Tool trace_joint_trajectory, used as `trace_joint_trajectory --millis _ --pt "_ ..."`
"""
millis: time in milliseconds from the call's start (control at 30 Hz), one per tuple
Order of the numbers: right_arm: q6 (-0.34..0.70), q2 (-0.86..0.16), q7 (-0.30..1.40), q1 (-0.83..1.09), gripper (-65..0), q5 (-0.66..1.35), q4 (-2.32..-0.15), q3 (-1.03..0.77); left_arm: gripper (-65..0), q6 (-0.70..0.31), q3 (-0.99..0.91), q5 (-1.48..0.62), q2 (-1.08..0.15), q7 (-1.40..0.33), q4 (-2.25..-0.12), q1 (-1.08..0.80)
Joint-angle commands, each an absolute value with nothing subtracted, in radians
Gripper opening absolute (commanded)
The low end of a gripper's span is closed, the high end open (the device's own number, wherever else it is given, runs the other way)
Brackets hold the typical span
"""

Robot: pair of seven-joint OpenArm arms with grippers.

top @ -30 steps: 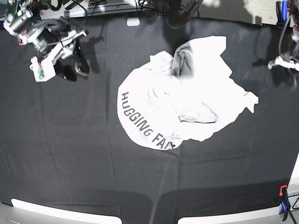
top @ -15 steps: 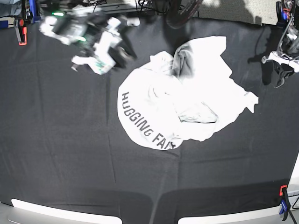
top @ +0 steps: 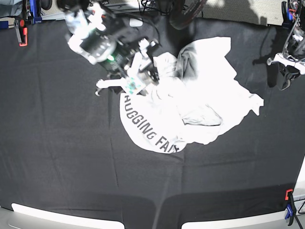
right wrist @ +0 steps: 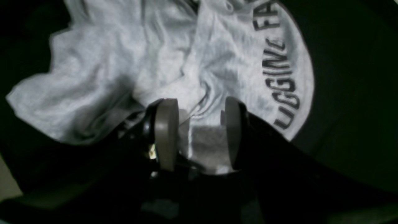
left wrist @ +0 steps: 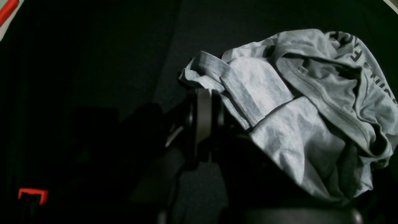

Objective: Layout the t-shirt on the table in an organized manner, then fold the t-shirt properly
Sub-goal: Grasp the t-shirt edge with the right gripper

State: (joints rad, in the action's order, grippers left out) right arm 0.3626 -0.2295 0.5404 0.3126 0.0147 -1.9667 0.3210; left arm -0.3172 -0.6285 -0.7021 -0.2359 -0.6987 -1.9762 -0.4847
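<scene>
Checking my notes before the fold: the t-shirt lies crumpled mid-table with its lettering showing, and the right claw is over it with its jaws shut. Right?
Not quite. The t-shirt is crumpled mid-table, lettering showing, but the right claw over it has its jaws apart, as the right wrist view shows.

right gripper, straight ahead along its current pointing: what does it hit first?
Most likely the t-shirt. The right gripper stands part open well above bunched fabric near the lettering, so cloth comes before the table. How far off is unclear.
</scene>
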Motion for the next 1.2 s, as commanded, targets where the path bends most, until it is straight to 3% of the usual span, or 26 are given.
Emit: trace_joint_trajectory --millis 0,267,333,400,433,733,1000,1167 --pt "0.362 -0.212 0.514 0.293 -40.8 0.009 -1.957 0.321 -65.0 -0.319 -0.633 -0.729 -0.247 -0.690 -1.991 -0.485" --pt "0.367 -0.124 0.504 0.252 -41.2 -0.005 -1.815 0.329 -65.0 -0.319 -0.633 -0.768 -0.247 -0.691 -1.991 -0.485" --pt "0.367 -0.125 0.495 0.252 -49.1 -0.006 -1.815 0.328 -65.0 -0.319 -0.633 -0.768 -0.247 -0.688 -1.991 -0.485" --pt "0.366 -0.125 0.490 0.252 -62.3 -0.022 -1.815 0.328 -65.0 -0.319 -0.633 -0.768 -0.247 -0.688 -1.991 -0.485" --pt "0.366 -0.125 0.486 0.252 -65.0 -0.033 -1.815 0.328 -65.0 -0.319 -0.633 -0.768 -0.247 -0.688 -1.991 -0.485" --pt "0.330 -0.130 0.563 0.267 -65.0 -0.204 -1.890 0.254 -65.0 -0.319 -0.633 -0.768 -0.247 -0.688 -1.991 -0.485" --pt "0.330 -0.243 0.615 0.338 -65.0 -0.187 -2.070 -0.100 -65.0 -0.319 -0.633 -0.768 -0.247 -0.688 -1.991 -0.485" --pt "0.331 -0.315 0.615 0.384 -65.0 0.026 -2.072 -0.336 -65.0 -0.319 -0.633 -0.768 -0.247 -0.688 -1.991 -0.485"
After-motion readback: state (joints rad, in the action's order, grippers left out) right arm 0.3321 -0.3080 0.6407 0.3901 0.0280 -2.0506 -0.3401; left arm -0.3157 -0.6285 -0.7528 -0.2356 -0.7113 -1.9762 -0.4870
